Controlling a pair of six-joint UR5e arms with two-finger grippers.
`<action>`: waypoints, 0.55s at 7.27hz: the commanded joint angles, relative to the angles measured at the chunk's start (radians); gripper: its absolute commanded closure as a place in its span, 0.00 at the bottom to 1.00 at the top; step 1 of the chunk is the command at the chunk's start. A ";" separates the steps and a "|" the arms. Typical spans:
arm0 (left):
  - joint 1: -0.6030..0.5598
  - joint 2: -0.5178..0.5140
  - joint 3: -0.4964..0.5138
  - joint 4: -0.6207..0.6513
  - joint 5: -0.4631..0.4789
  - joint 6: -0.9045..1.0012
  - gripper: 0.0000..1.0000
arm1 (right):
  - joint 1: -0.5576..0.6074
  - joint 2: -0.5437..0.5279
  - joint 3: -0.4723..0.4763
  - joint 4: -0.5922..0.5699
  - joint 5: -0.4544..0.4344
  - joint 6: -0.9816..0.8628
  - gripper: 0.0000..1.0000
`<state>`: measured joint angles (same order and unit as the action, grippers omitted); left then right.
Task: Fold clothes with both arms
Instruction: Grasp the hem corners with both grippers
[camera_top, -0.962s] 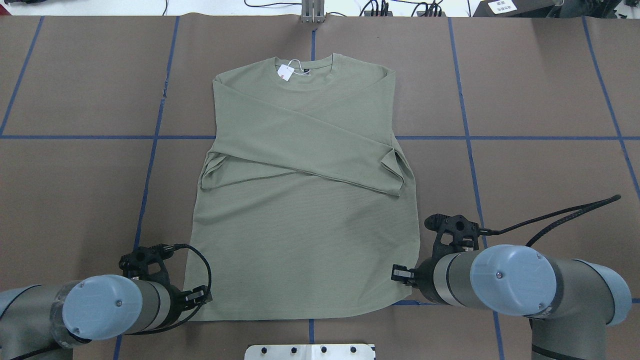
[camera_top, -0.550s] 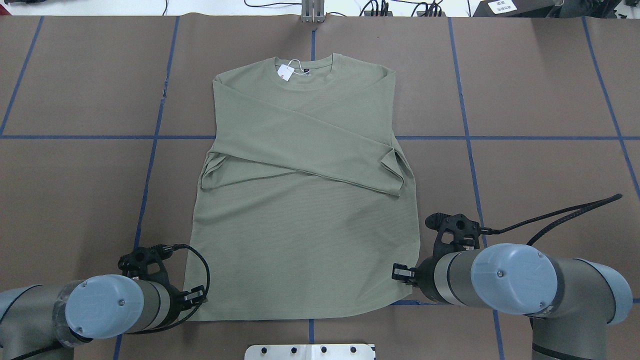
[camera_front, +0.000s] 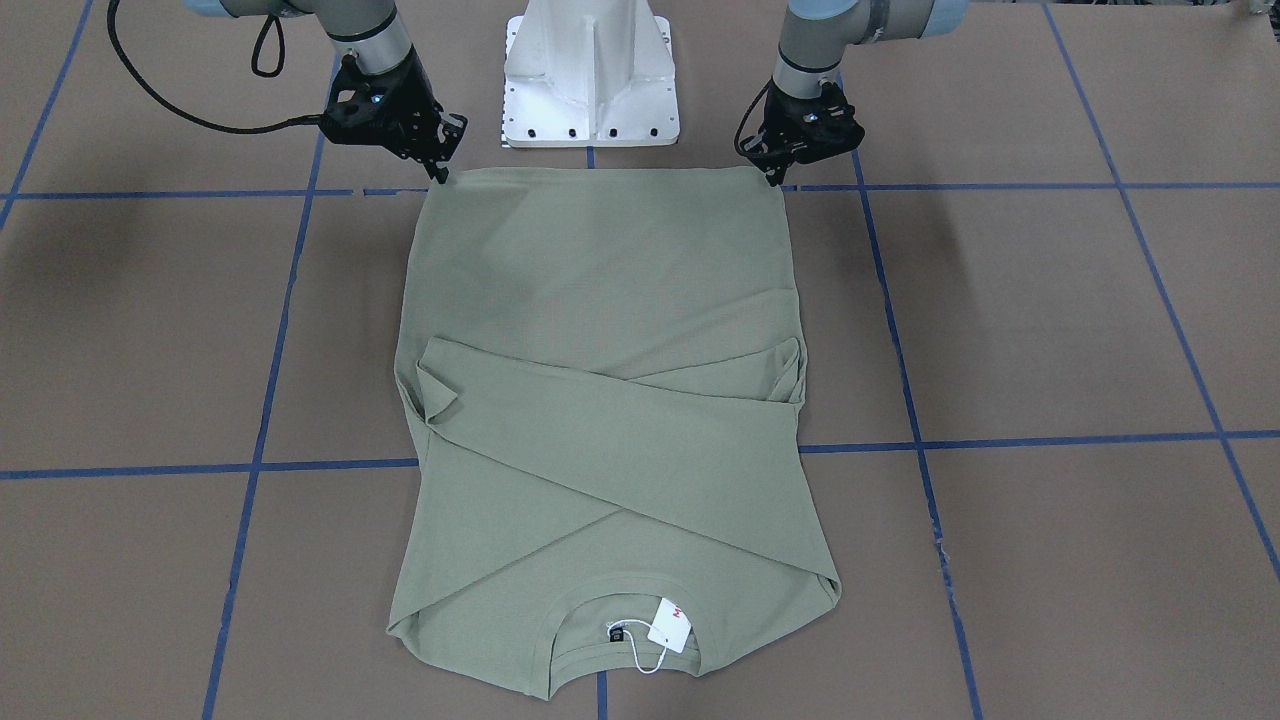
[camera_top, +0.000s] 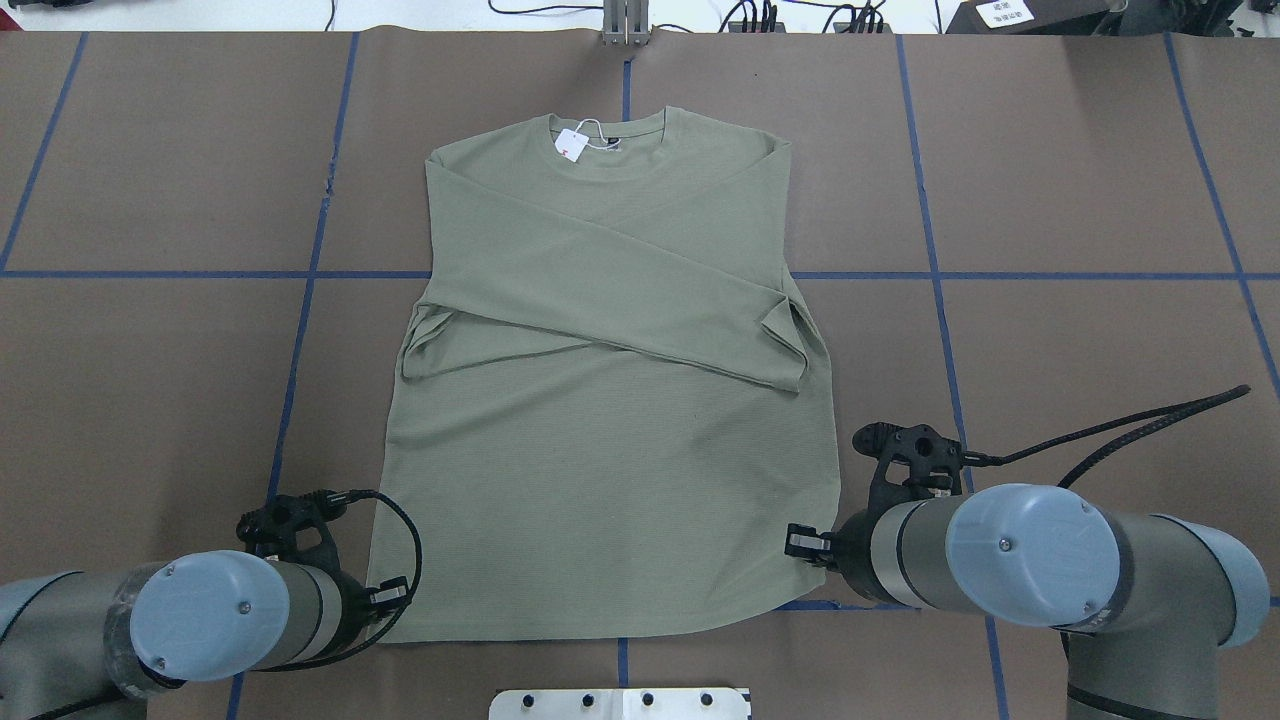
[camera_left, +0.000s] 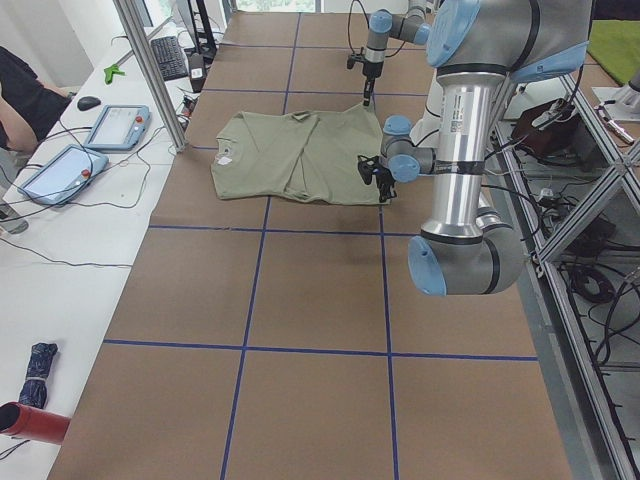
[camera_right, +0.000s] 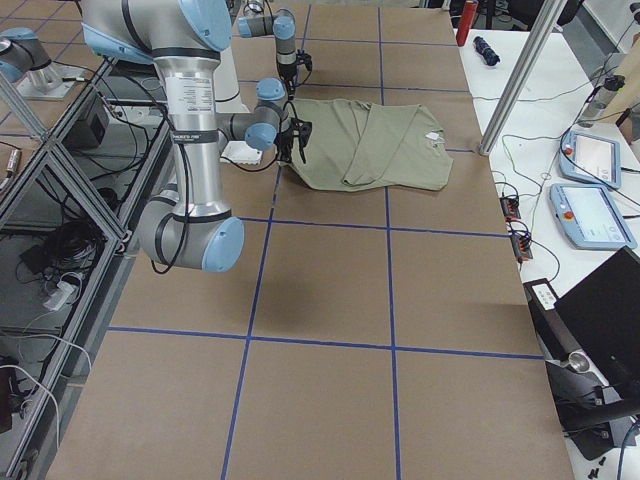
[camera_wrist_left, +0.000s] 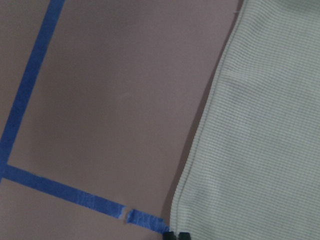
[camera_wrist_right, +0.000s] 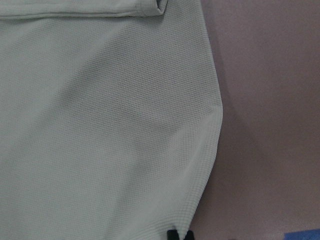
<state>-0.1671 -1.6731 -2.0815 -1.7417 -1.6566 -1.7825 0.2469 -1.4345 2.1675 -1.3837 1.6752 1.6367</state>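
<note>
The sage-green shirt (camera_top: 610, 480) lies flat on the brown table, collar and white hang tag (camera_top: 571, 145) at the far side and both sleeves crossed over the chest. My left gripper (camera_front: 775, 180) points down at the hem's left corner. In the left wrist view its two black tips sit together at the corner of the shirt (camera_wrist_left: 260, 125), shut on the hem. My right gripper (camera_front: 441, 175) stands at the hem's right corner. Its tips likewise meet at the edge of the shirt (camera_wrist_right: 100, 125), shut on the fabric. The cloth lies undisturbed.
The white pedestal base (camera_front: 590, 70) stands just behind the hem, between the arms. Blue tape lines (camera_top: 300, 330) grid the table. Tablets (camera_left: 115, 125), cables and a seated person (camera_left: 15, 95) are at the side bench beyond the table's far edge.
Both arms have shifted only slightly at the hem corners. The shirt lies as it did.
</note>
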 joint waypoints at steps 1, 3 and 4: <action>0.001 -0.001 -0.015 0.002 -0.003 0.000 1.00 | 0.002 -0.001 0.008 0.000 0.000 0.000 1.00; -0.003 0.004 -0.108 0.092 -0.008 0.005 1.00 | 0.041 -0.020 0.034 -0.005 0.062 0.000 1.00; -0.002 -0.002 -0.224 0.217 -0.009 0.009 1.00 | 0.045 -0.062 0.079 -0.008 0.102 0.000 1.00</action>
<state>-0.1686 -1.6719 -2.1891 -1.6475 -1.6631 -1.7784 0.2772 -1.4595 2.2054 -1.3874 1.7302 1.6368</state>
